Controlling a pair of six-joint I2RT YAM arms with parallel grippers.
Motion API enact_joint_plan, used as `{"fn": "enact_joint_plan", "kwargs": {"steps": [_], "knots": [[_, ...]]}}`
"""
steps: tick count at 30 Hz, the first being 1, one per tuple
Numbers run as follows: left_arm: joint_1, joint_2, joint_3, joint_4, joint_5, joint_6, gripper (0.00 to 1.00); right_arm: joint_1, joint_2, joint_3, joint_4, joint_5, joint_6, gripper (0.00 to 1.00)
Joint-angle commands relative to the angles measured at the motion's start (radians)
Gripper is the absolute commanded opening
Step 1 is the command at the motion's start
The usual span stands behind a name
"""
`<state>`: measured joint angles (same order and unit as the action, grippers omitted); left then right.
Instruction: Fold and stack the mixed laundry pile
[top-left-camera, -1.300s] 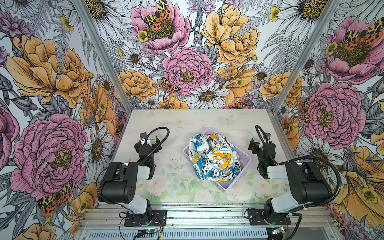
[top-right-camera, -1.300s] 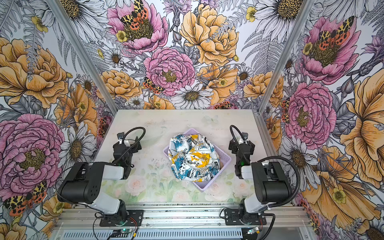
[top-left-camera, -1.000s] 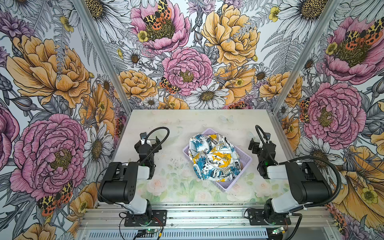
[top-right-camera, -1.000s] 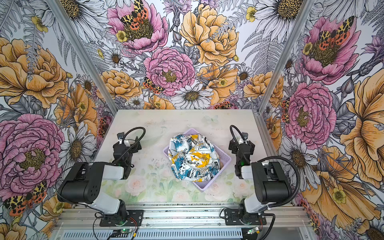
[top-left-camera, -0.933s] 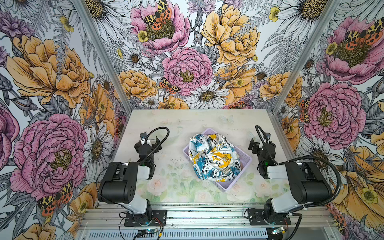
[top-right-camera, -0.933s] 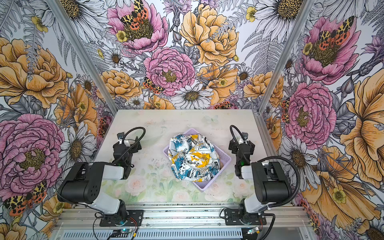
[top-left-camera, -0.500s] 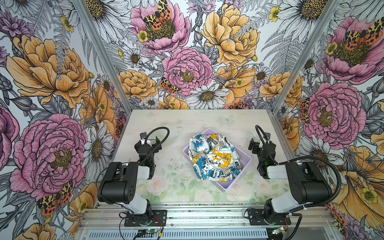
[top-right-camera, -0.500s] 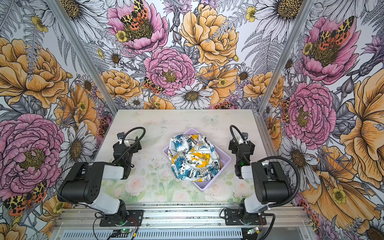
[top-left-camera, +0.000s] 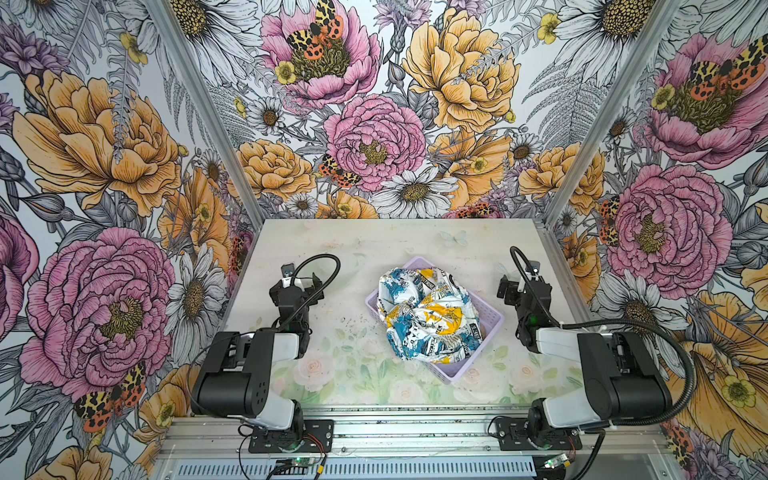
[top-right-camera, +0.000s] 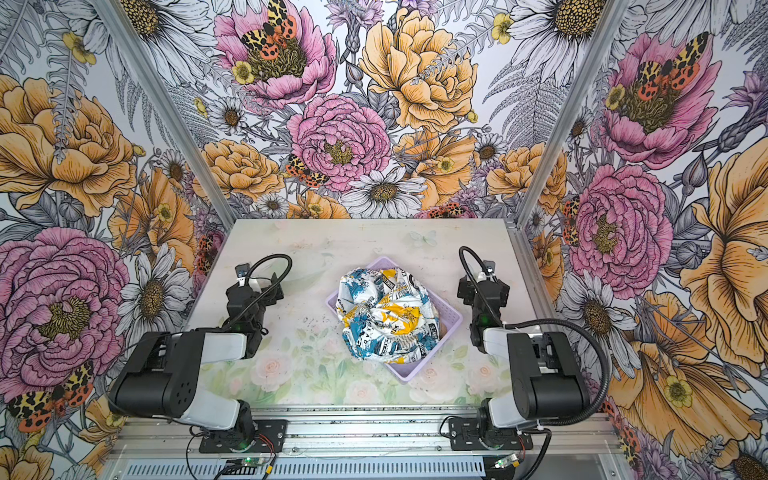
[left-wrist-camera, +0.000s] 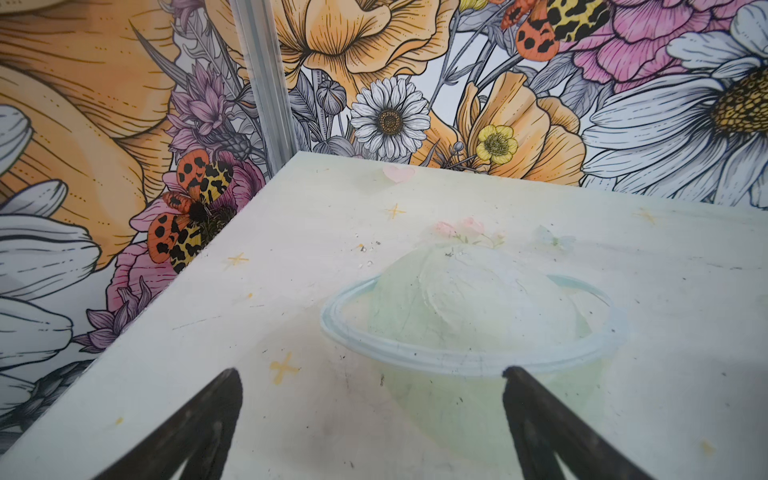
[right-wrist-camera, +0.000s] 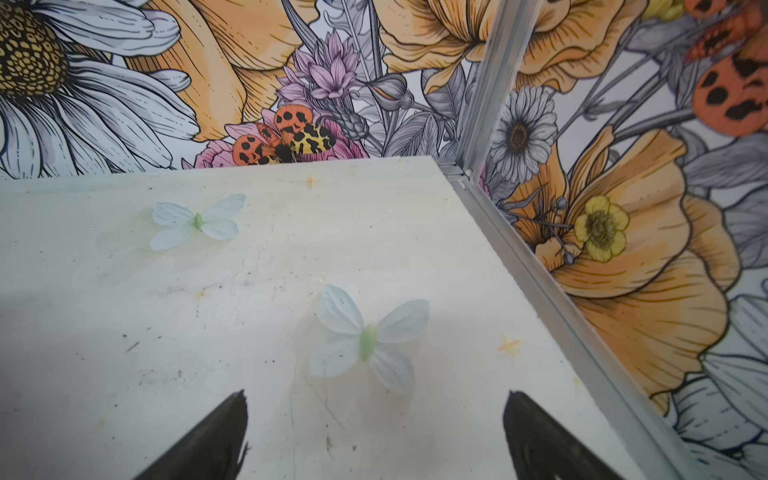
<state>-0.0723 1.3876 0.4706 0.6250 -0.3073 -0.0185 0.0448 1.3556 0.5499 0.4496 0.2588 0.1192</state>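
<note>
Two arms stand on the aluminium rail (top-left-camera: 415, 434) along the near edge of the table (top-left-camera: 374, 245): the left arm (top-left-camera: 245, 374) at the near left corner, the right arm (top-left-camera: 615, 374) at the near right corner. Both are folded low, forearms aimed toward the far edge.

The lavender basket (top-left-camera: 453, 374) sits on the table between the arms, right of the middle and closer to the near edge than the far one, turned cornerwise to the table's edges. The printed garment (top-left-camera: 428, 320), white with blue and yellow patches and black lettering, is crumpled into a mound that fills the basket and rises above its rim. On the near left side it hangs over the rim. Both top views agree (top-right-camera: 386, 318). Tan garment: a small tan patch (top-right-camera: 444, 328) seems to show between the printed cloth and the basket's right wall, too little to say more.

Left gripper (left-wrist-camera: 370, 374): fingers spread wide, nothing between them. It is left of the basket and well apart from it, with a faded printed bowl (left-wrist-camera: 469, 320) on the tabletop just ahead.

Right gripper (right-wrist-camera: 376, 395): fingers spread wide, nothing between them. It is right of the basket and not touching it, toward the right edge, with a printed butterfly (right-wrist-camera: 368, 340) on the tabletop just ahead.

Floral walls (top-left-camera: 374, 124) rise from the left, far and right edges. An aluminium post (right-wrist-camera: 486, 83) stands at the far right corner.
</note>
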Motion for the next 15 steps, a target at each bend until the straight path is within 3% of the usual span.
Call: {"fn": "enact_joint_plan", "kwargs": {"steps": [1,4,8,11,15], "knots": [[-0.038,-0.111,0.145,-0.382,-0.060,-0.058,0.99,0.072,-0.137,0.132,-0.414,0.050,0.054,0.97],[-0.101,-0.187,0.227,-0.643,-0.029,-0.150,0.99,0.165,-0.228,0.223,-0.709,-0.005,0.144,0.95],[-0.187,-0.278,0.280,-0.882,0.083,-0.279,0.99,0.307,-0.300,0.338,-1.031,-0.225,0.262,0.93],[-0.215,-0.325,0.258,-0.950,0.189,-0.359,0.99,0.456,-0.315,0.393,-1.180,-0.352,0.333,0.93],[-0.211,-0.359,0.219,-0.971,0.269,-0.407,0.99,0.678,-0.314,0.452,-1.343,-0.362,0.380,0.93]]}}
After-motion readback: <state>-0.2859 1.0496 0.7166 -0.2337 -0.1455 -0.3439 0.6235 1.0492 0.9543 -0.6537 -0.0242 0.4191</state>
